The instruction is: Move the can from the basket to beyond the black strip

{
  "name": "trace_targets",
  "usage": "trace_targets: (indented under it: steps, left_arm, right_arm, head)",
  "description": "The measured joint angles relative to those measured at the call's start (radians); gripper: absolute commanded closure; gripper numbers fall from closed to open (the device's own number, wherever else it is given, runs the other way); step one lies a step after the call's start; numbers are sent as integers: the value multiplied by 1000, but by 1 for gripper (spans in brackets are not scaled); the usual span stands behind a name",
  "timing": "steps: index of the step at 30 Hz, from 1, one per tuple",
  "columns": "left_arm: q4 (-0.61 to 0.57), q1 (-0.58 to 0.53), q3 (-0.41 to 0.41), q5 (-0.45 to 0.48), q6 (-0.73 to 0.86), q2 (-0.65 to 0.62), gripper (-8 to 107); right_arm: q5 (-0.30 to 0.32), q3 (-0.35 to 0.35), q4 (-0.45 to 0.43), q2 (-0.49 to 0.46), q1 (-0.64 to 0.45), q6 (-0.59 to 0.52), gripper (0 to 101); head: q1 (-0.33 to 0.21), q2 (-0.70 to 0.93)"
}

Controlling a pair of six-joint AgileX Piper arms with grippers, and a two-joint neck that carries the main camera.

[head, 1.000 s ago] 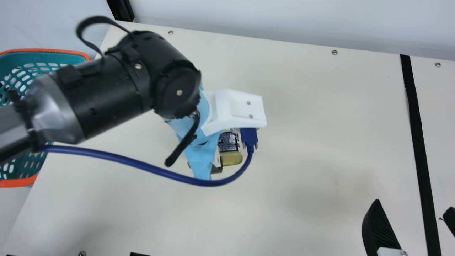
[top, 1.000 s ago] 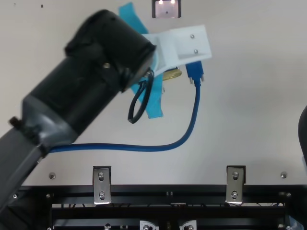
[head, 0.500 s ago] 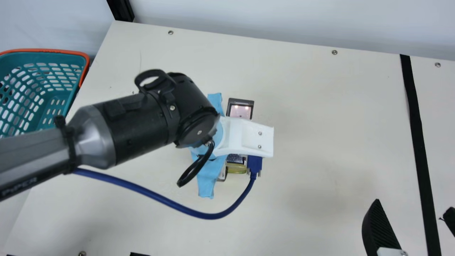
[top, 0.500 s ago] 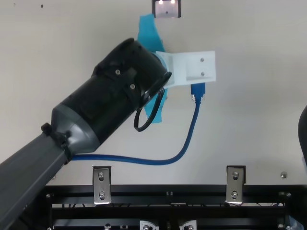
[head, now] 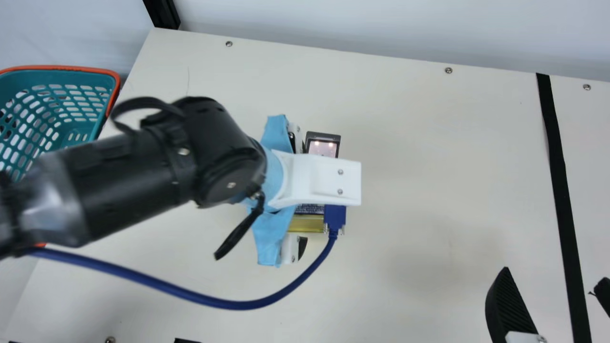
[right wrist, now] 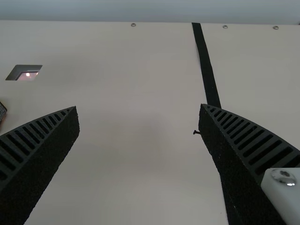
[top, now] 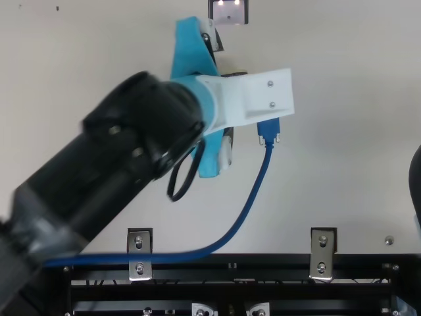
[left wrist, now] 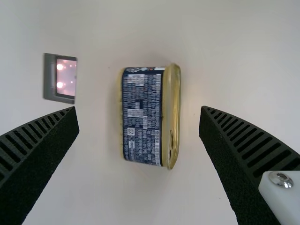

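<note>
My left gripper [head: 298, 195] hangs over the middle-left of the table in the main view, partly hidden by its white camera mount. Its fingers are spread in the left wrist view [left wrist: 139, 108], with the can [left wrist: 142, 117] on the table in the gap between them, touching neither. Blue label and gold rim show on the can, whose gold edge [head: 306, 224] peeks out below the mount in the main view. Open over bare table is my right gripper [head: 553, 281], a finger on each side of the black strip's near part [head: 556, 166]; its fingers [right wrist: 139, 107] hold nothing.
The teal basket [head: 57, 67] with an orange rim stands beyond the table's left edge, partly behind my left arm. A small grey-framed square [head: 322, 136] lies close to the can. A blue cable [head: 181, 293] loops from the left wrist. Bare table spans between can and strip.
My left gripper has opened and let go of the can. The left arm first shifted nearer the table's front edge, then slightly left. My right arm has kept still.
</note>
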Motion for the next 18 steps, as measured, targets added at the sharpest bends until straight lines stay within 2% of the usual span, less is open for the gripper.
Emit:
trace_targets:
  steps: [5, 12, 18]
  left_arm:
    - [-13, 49, 25, -23, -87, -132, 9]
    - [61, 158, 96, -112, -301, -309, 9]
    - [181, 272, 199, -193, -537, -450, 9]
  right_arm:
    - [0, 0, 0, 0, 0, 0, 0]
    - [1, -5, 1, 5, -1, 1, 0]
    - [-75, -42, -9, 95, 9, -1, 0]
  head:
    - [0, 0]
    - [0, 0]
    - [0, 0]
